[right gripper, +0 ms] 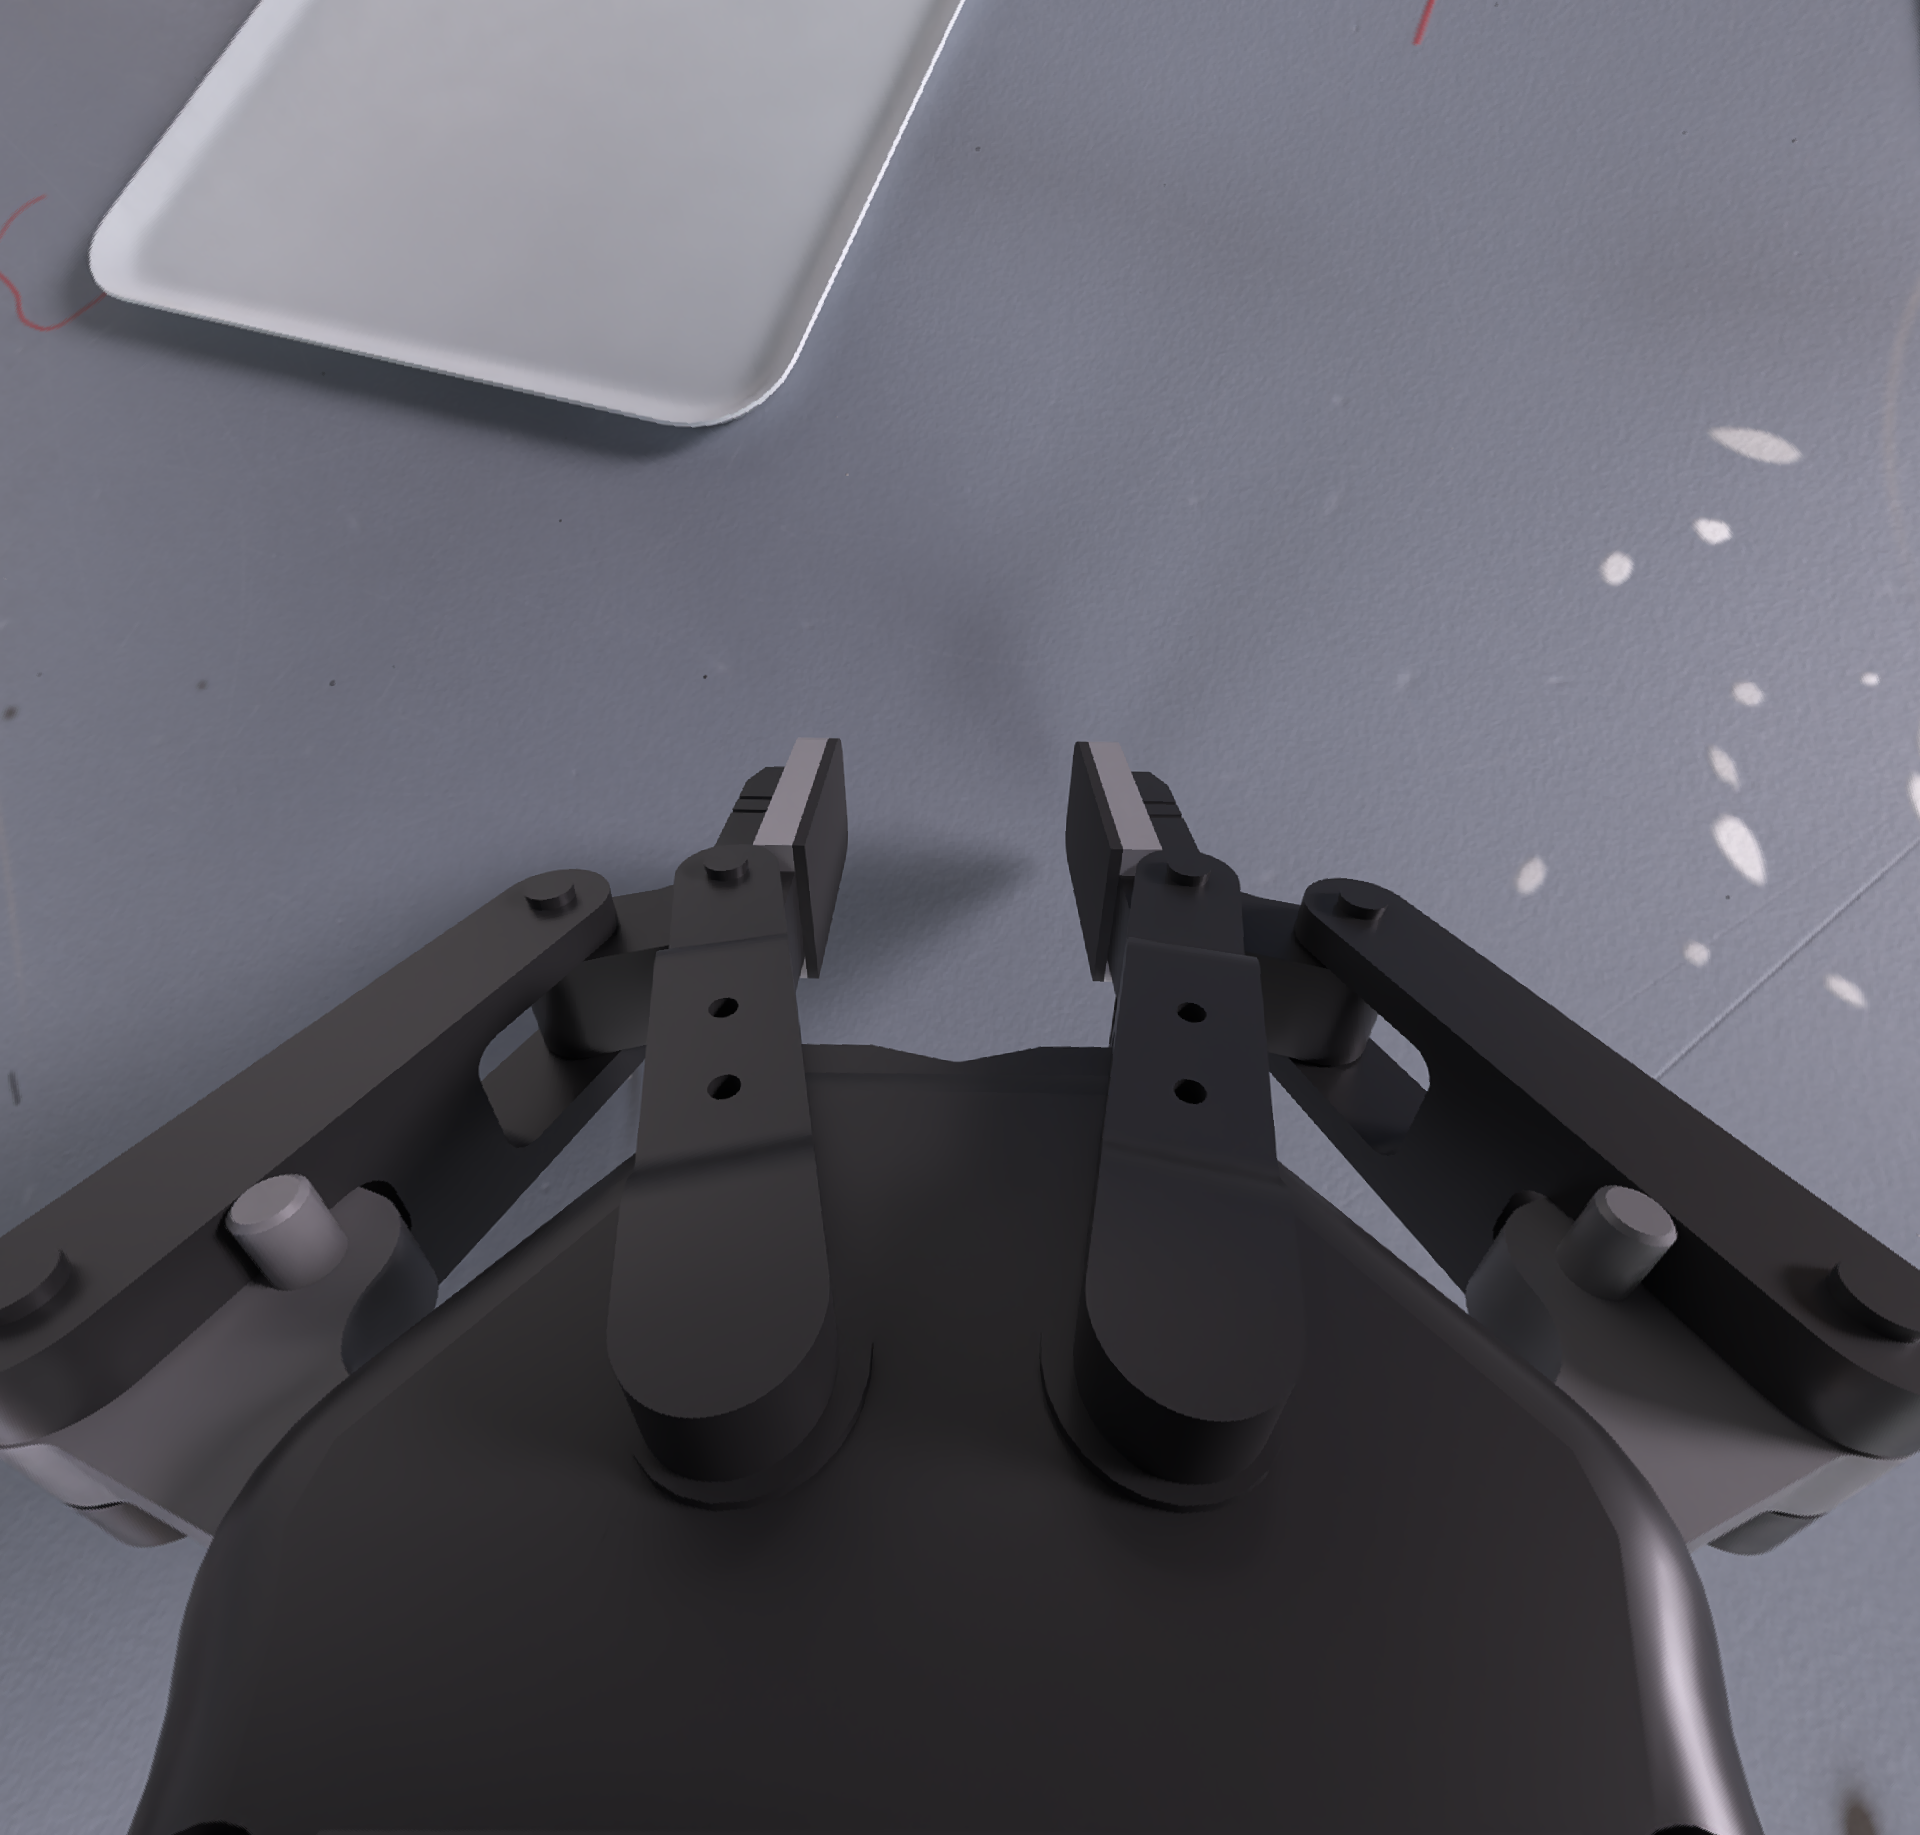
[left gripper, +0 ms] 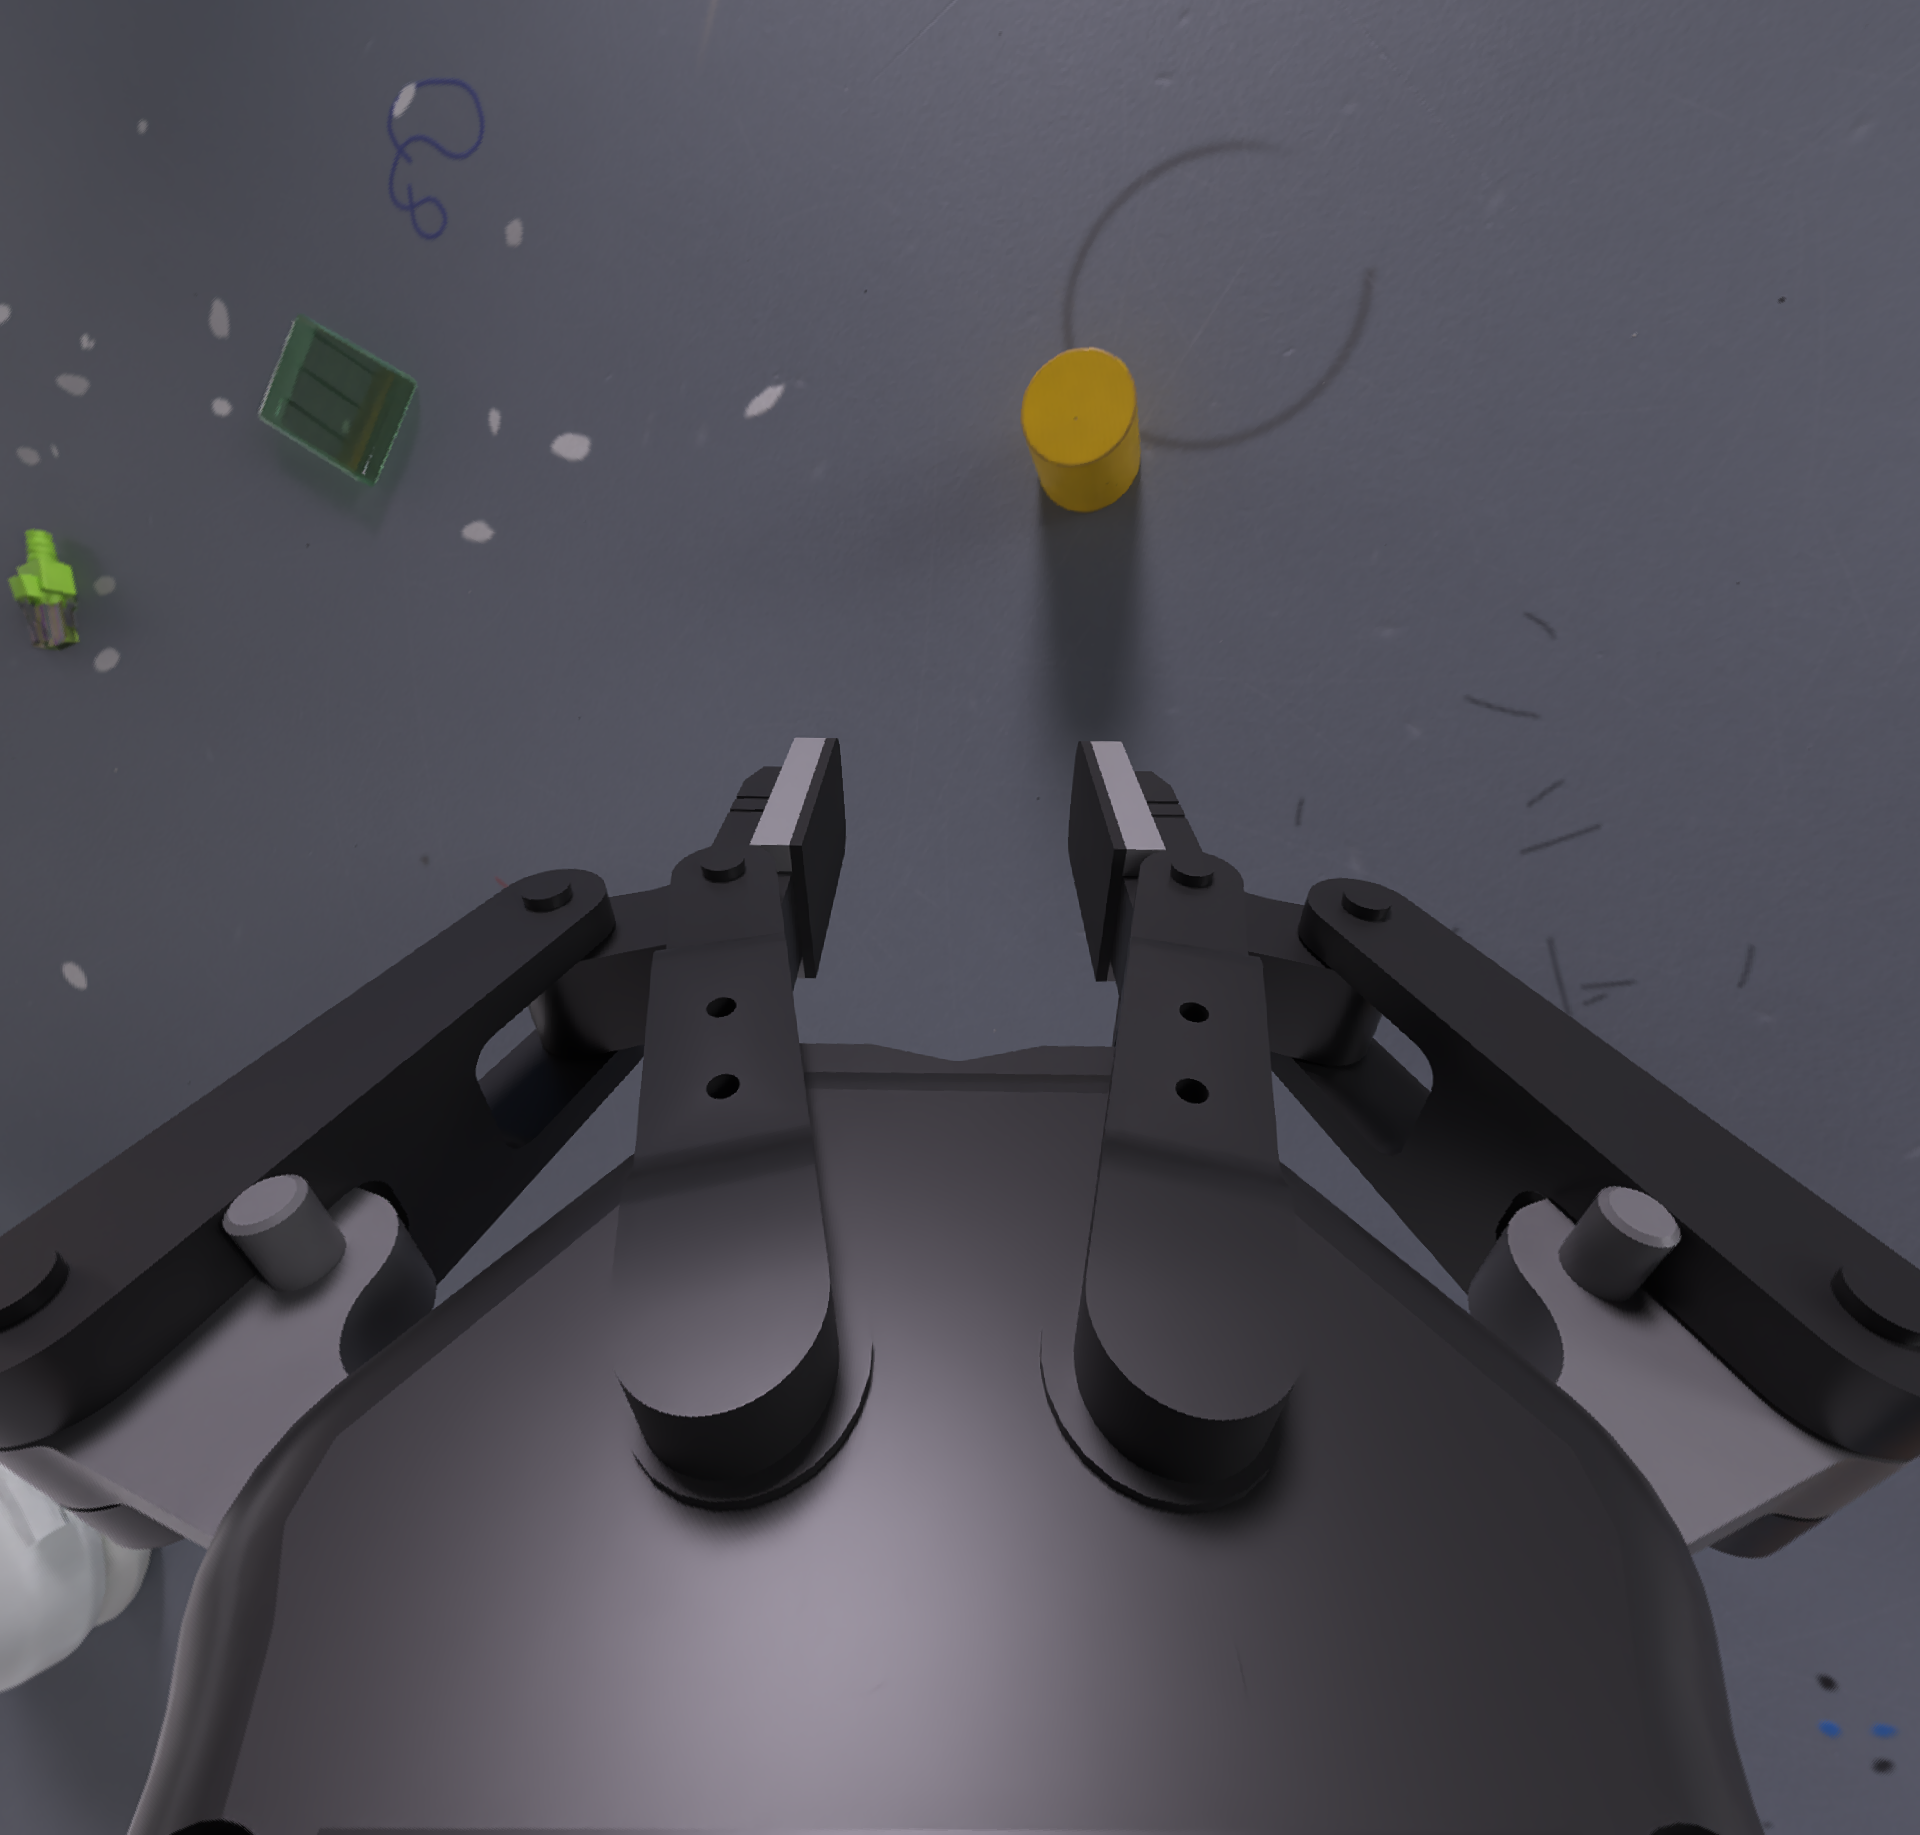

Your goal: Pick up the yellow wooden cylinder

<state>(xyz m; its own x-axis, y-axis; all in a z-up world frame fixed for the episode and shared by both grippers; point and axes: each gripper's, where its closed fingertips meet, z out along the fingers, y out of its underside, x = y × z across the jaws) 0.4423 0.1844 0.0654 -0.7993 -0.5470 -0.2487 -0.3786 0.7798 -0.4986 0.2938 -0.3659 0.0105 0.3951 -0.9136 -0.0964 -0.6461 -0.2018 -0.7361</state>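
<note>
The yellow wooden cylinder (left gripper: 1081, 429) stands upright on the grey table in the left wrist view, ahead of my left gripper and slightly to the right of its centre line. My left gripper (left gripper: 956, 757) is open and empty, above the table and short of the cylinder. My right gripper (right gripper: 956, 757) is open and empty over bare grey table. The cylinder does not show in the right wrist view.
A green translucent box (left gripper: 338, 401) and a small bright green part (left gripper: 44, 590) lie to the far left in the left wrist view. A white tray (right gripper: 499, 164) lies ahead and left in the right wrist view. White specks and pen marks dot the table.
</note>
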